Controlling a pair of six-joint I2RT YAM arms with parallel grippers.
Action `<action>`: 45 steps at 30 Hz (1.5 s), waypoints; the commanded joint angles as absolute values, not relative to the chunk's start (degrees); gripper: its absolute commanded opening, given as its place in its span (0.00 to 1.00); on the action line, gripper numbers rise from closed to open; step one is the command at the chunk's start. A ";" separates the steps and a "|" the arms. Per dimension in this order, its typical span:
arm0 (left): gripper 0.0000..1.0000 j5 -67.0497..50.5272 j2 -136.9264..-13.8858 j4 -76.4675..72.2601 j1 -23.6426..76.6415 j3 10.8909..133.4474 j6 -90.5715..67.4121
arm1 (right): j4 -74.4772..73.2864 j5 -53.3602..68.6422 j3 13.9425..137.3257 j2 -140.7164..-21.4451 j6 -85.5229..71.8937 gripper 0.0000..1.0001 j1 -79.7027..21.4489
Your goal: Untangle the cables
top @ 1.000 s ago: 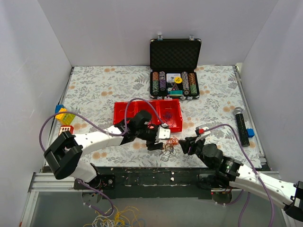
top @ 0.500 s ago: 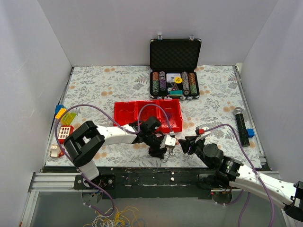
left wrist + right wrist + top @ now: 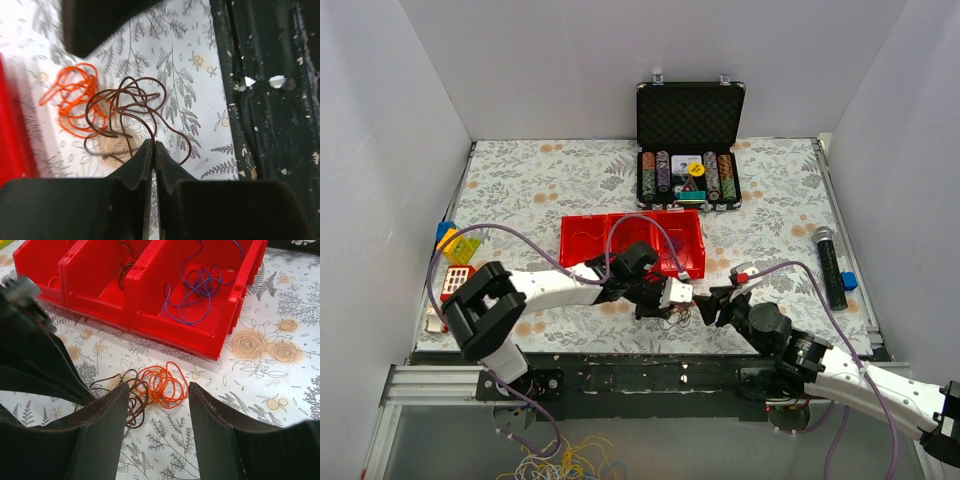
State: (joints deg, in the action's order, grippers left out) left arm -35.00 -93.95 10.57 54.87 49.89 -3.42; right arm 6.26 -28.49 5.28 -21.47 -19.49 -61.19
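Two of the cables lie tangled together on the floral table near its front edge: an orange coil (image 3: 161, 384) and a dark brown cable (image 3: 132, 107) looped beside it. My left gripper (image 3: 153, 145) is shut on a strand of the dark brown cable, which runs in between its fingertips. My right gripper (image 3: 156, 405) stands open just short of the orange coil, with nothing between its fingers. In the top view both grippers meet over the tangle (image 3: 672, 318). A purple cable (image 3: 197, 287) lies in the right compartment of the red bin (image 3: 175, 332).
Behind the red bin (image 3: 632, 215) stands an open black poker chip case (image 3: 690, 150). A microphone (image 3: 829, 265) and a blue block (image 3: 848, 281) lie at the right, coloured toy blocks (image 3: 458, 250) at the left. The black front rail (image 3: 265, 100) borders the tangle.
My left arm lowered onto the tangle, and its jaws closed on the brown cable. The right gripper's jaws opened a little wider; that arm barely moved.
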 commanded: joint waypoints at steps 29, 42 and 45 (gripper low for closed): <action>0.00 -28.48 -62.93 14.95 55.02 63.72 -2.28 | 27.41 -6.07 18.64 -41.04 -14.23 0.49 -61.08; 0.00 -12.41 -58.97 -4.29 54.93 61.17 -6.76 | 26.98 -10.54 10.90 -40.87 -17.49 0.44 -61.08; 0.00 -8.98 -59.32 -8.51 54.84 61.08 -6.77 | 26.11 -11.95 9.67 -39.99 -18.02 0.44 -61.08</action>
State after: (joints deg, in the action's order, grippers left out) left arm -16.29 -60.01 0.21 55.09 61.54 -5.69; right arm 24.05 -9.32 10.83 -41.47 -16.62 -60.88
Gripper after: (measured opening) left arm 0.018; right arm 0.445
